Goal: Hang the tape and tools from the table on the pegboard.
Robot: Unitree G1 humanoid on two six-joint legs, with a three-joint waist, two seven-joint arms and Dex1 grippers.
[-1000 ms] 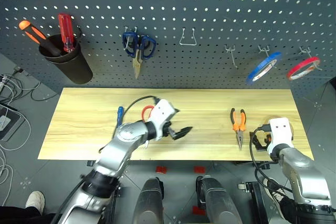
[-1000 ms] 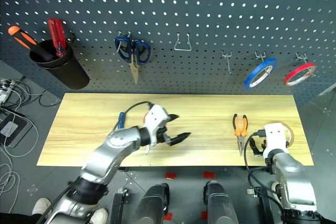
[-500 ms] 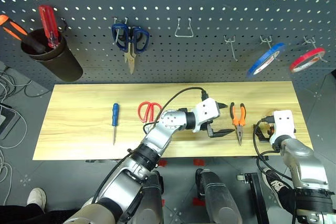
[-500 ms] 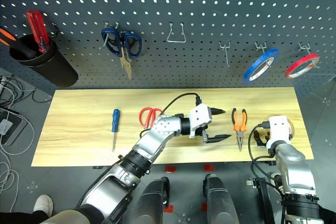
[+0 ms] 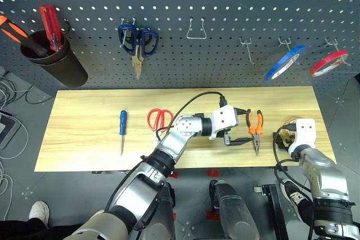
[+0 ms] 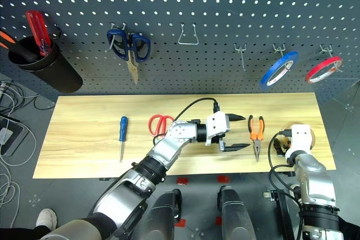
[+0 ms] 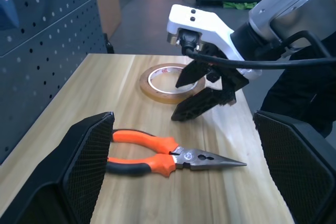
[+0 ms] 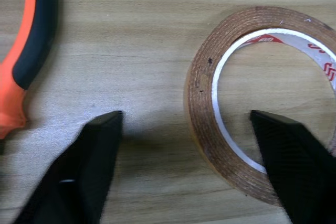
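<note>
On the long light-wood plank table (image 5: 84, 111), from left to right lie the slim blue-handled screwdriver (image 5: 122, 124), the red-handled scissors (image 5: 157, 118), the orange-and-black needle-nose pliers (image 5: 255, 127) and, nearest the right end, the thin yellowish roll of tape (image 7: 169, 83). Behind the table stands the dark grey perforated pegboard (image 5: 225, 26).

Head cameras overlook the table (image 5: 84, 122); wrist cameras sit close above it.

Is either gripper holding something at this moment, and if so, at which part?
Nothing is held. The left gripper stands open around the pliers; the right gripper straddles one side of the tape, not closed on it.
</note>
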